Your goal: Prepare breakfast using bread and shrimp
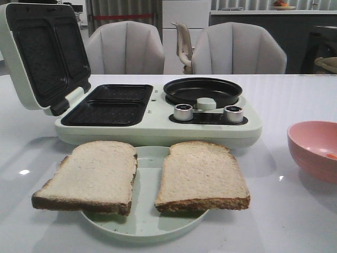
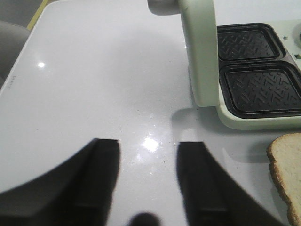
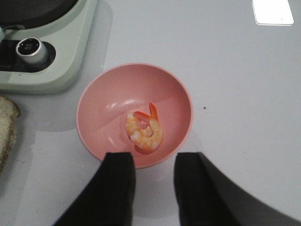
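Observation:
Two slices of bread lie side by side on a pale green plate (image 1: 147, 224) at the table's front: the left slice (image 1: 92, 175) and the right slice (image 1: 201, 175). A curled orange-white shrimp (image 3: 144, 130) lies in a pink bowl (image 3: 108, 108), which shows at the right edge of the front view (image 1: 316, 147). My right gripper (image 3: 154, 157) hangs open well above the table, on the near side of the bowl, nothing between its fingers. My left gripper (image 2: 148, 146) is open over bare table, left of the bread edge (image 2: 287, 174). Neither gripper appears in the front view.
A pale green breakfast maker (image 1: 158, 113) stands behind the plate, its lid (image 1: 45, 52) raised at the left. It has two black sandwich wells (image 1: 108, 104), a round black pan (image 1: 202, 90) and two silver knobs (image 1: 183, 112). Chairs stand beyond the table.

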